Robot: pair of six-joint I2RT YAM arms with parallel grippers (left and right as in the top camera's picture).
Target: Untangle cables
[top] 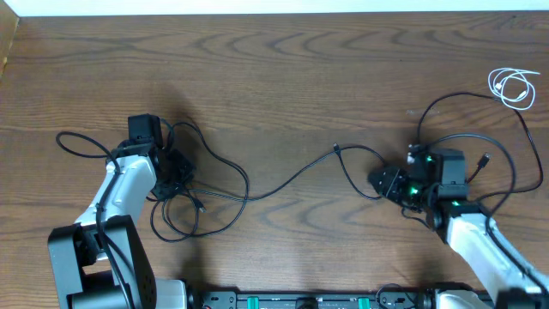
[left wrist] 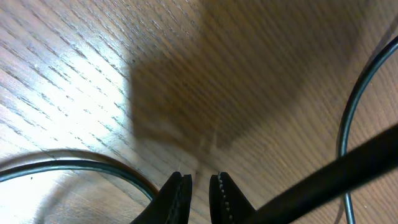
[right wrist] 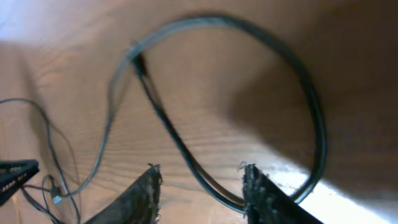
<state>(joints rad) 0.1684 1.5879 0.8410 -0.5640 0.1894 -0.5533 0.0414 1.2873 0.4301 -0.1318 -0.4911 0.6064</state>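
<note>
Overhead, black cable [top: 335,148] runs from a knot near the table's [top: 274,69] left edge, which the left gripper [top: 174,172] half hides, to loops near the right edge; white cable [top: 512,87] lies coiled by the far right corner. Left wrist view: jaws nearly pressed together, and whether they pinch anything is cut off. Blurred, the right gripper [right wrist: 199,173] stands spread astride a black strand.

The overhead camera looks straight down on the whole tabletop [top: 283,77]. Each wrist camera looks past its own fingertips at the wood. The one on the left gripper [left wrist: 199,180] is very close; the one on the right gripper [right wrist: 200,174] is higher. The right wrist view shares the black cable [right wrist: 311,106] loop with overhead, right of the tabletop's middle [top: 356,167].
</note>
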